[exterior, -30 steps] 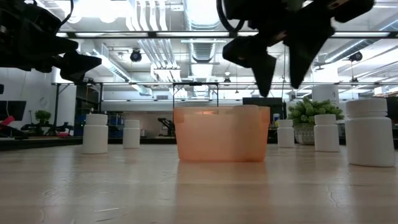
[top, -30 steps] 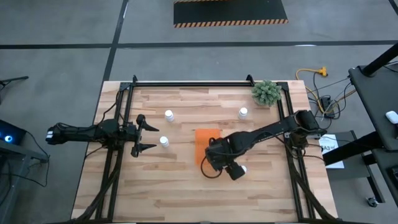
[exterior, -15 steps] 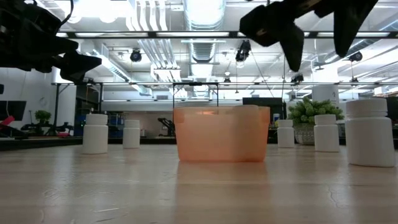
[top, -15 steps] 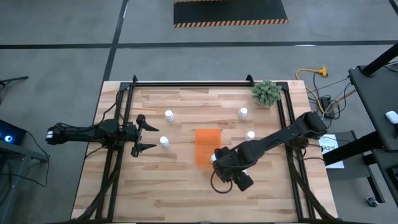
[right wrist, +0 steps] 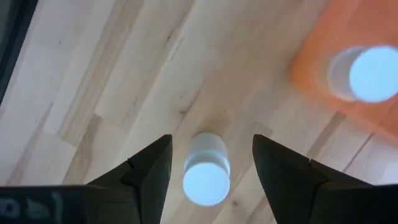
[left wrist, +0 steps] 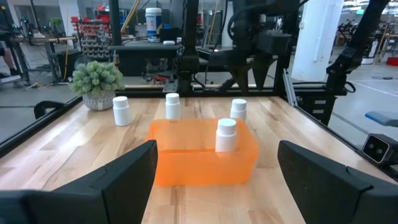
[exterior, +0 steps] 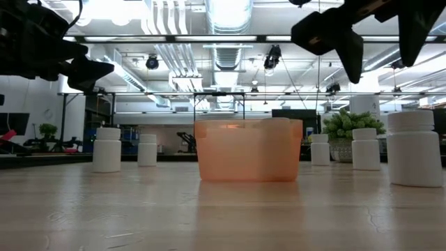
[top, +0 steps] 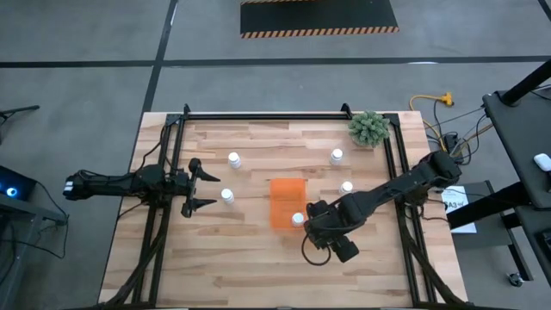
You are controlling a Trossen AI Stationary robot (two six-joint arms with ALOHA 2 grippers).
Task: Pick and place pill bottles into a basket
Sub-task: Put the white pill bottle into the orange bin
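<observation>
The orange basket (top: 287, 203) stands mid-table with one white pill bottle (top: 298, 220) upright in its near right corner; the bottle also shows in the left wrist view (left wrist: 226, 134). My right gripper (top: 331, 242) is open and hangs well above the table (exterior: 380, 49), just near-right of the basket. Its fingers hang above a loose upright bottle (right wrist: 206, 174), without touching it. Other bottles stand on their bases at the left (top: 233, 159) (top: 227, 196) and right (top: 336, 156) (top: 346, 187). My left gripper (top: 200, 184) waits open and empty at the left.
A green bushy plant (top: 368, 128) stands at the far right corner. Black frame rails run along the far edge (top: 267, 115) and both sides. Bare wood lies along the table's near edge (top: 258, 275).
My right gripper, open throughout, has gone from over the basket's near right corner toward the table's near right and risen a little. It now hangs over the loose bottle there. The bottle in the basket stays upright and is uncovered in the high view.
</observation>
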